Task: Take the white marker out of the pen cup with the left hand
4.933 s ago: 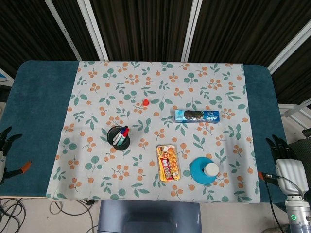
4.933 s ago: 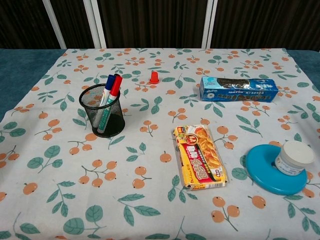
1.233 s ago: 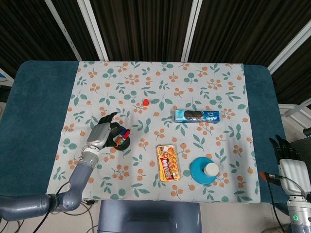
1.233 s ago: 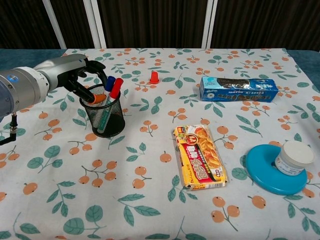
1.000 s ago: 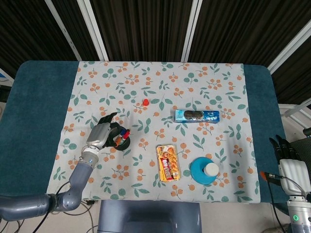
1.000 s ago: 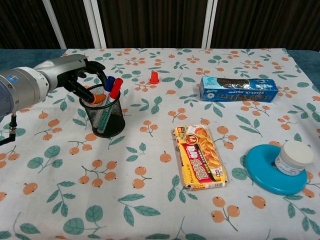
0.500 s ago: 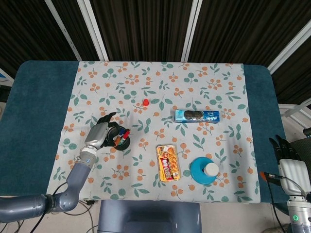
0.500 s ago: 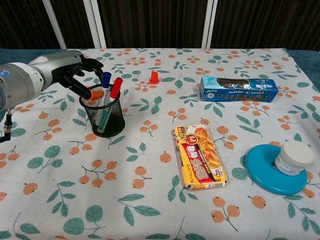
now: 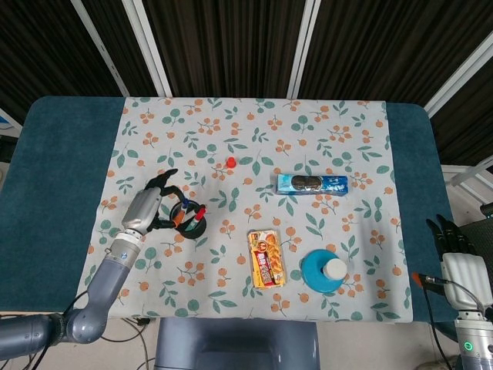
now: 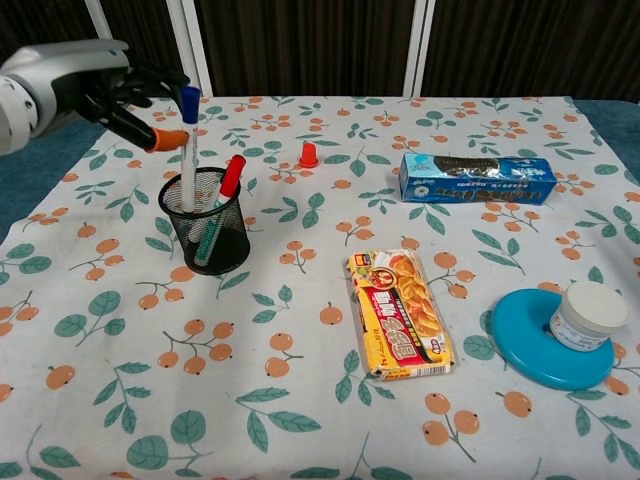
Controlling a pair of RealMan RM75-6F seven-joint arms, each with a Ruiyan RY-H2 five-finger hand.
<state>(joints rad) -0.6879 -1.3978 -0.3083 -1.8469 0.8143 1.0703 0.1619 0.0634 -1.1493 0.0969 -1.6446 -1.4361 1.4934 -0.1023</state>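
Half out: left hand (image 10: pixel 95 85) pinches white marker (image 10: pixel 188 150) upright above pen cup (image 10: pixel 208 222), tip inside w/ red marker (image 10: pixel 222 205).

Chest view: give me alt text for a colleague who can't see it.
The left hand pinches a blue-capped white marker, lifted partway out of the black mesh pen cup; a red-capped marker remains inside.

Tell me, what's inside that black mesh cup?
In the pen cup a red-capped marker leans against the rim. The white marker with the blue cap, pinched by the left hand, is half lifted, its lower end still inside. The cup's bottom is hidden.
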